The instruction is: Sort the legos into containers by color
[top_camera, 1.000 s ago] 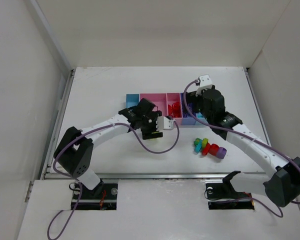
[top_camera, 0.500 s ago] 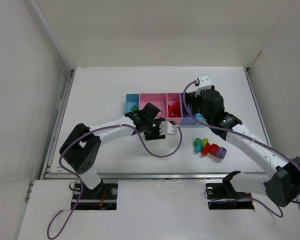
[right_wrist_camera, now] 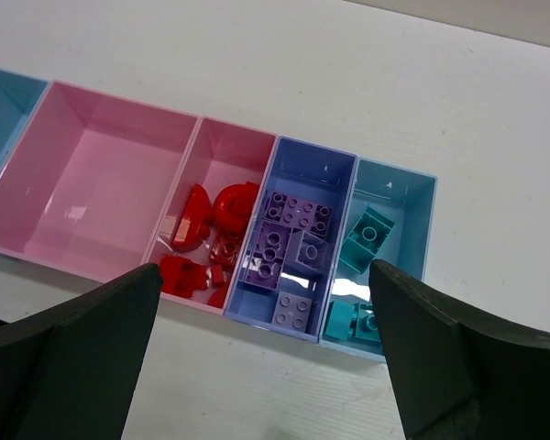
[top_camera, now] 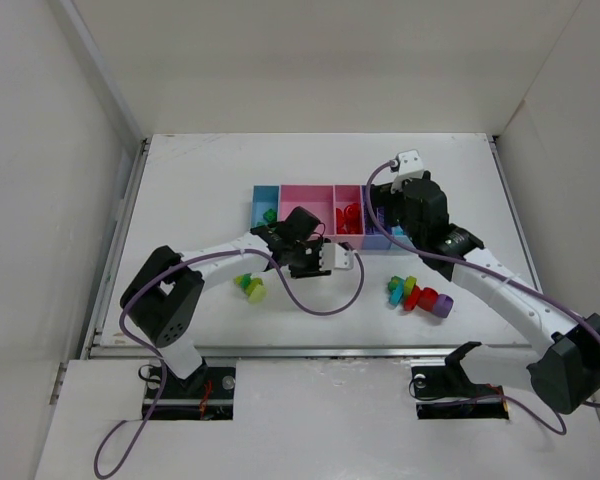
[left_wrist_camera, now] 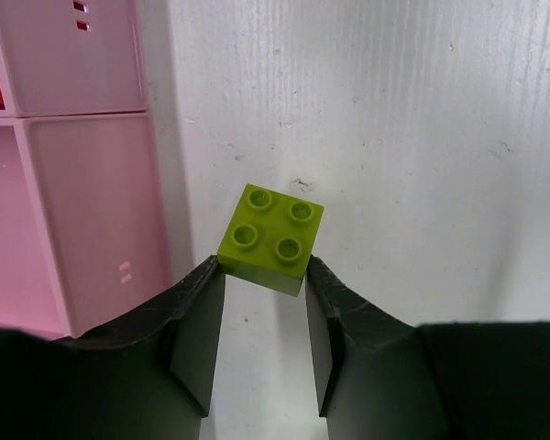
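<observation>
1. My left gripper (left_wrist_camera: 264, 268) is clamped on a yellow-green brick (left_wrist_camera: 271, 238) — a two-by-two piece, pinched by two opposite sides at the very tips of my fingers (left_wrist_camera: 198, 339), its studs facing my wrist camera.
2. That brick is over the white table (left_wrist_camera: 422, 137), just beside the outer wall of the pink trays (left_wrist_camera: 92, 211). Whether it touches the table I cannot tell.
3. My right gripper (right_wrist_camera: 264, 273) is spread wide apart and hangs above the joined row of trays, looking down into them.
4. Below it, the narrow pink tray (right_wrist_camera: 231, 151) holds the red legos (right_wrist_camera: 209, 220), next to the wide pink tray (right_wrist_camera: 101, 179).
5. The purple-blue tray (right_wrist_camera: 316, 151) beside it holds the purple legos (right_wrist_camera: 289, 249), several lying studs up.
6. The light blue tray at the right end (right_wrist_camera: 399, 192) holds the teal legos (right_wrist_camera: 367, 234).
7. In the top view, a green lego (top_camera: 269, 215) lies in the light blue tray at the left end (top_camera: 264, 196).
8. Two groups lie loose on the table — a small cluster (top_camera: 248, 287) of yellow-green and green near my left forearm, and a mixed chain (top_camera: 417, 294) of teal, green, yellow, red and purple beside my right arm, in front of the trays.
</observation>
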`<state>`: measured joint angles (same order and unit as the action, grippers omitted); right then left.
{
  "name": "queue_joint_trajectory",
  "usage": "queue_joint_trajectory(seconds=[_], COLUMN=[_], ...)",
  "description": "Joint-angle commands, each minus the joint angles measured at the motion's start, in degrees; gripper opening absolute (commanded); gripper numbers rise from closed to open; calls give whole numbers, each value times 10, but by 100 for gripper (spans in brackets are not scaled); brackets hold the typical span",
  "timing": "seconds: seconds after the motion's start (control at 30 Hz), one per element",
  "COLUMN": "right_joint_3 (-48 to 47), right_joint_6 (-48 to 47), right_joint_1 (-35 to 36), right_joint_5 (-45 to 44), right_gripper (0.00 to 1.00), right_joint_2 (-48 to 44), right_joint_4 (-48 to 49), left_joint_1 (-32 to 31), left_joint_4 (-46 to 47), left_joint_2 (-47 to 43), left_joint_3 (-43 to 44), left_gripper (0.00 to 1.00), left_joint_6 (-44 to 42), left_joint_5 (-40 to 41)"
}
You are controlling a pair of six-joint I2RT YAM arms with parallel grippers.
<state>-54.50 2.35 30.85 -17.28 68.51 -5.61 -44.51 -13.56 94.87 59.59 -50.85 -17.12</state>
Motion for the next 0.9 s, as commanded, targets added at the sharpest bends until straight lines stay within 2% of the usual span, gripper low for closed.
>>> queue_joint_trajectory(seconds=[0.0, 0.2, 0.33, 0.37, 0.47, 0.53, 0.73, 0.87], right_joint_3=[-24, -29, -37, -48, -69, -77, -77, -77], right_joint_6=[-4, -39, -148, -161, -168, -168, -144, -139], right_joint_1=[6, 6, 6, 6, 6, 6, 11, 11], right_joint_5=[-11, 34, 248, 267, 260, 255, 242, 220], right_gripper=[100, 100, 100, 100, 100, 100, 100, 100], right_joint_2=[-3, -3, 2, 20, 44, 57, 57, 65], right_joint_4=[10, 5, -22, -49, -95, -100, -69, -69], left_joint_1=[1, 31, 67, 76, 120, 147, 159, 164], left_joint_4=[-14, -54, -101, -109, -116, -84, 2, 40], left_joint_2=[-12, -12, -23, -33, -44, -44, -27, -21], left_joint_3=[5, 63, 114, 123, 155, 167, 158, 137], left_gripper=[0, 0, 0, 0, 0, 0, 0, 0], left_joint_6=[6, 28, 36, 36, 56, 84, 149, 163], left_joint_5=[-11, -53, -99, -112, -164, -170, -105, -64])
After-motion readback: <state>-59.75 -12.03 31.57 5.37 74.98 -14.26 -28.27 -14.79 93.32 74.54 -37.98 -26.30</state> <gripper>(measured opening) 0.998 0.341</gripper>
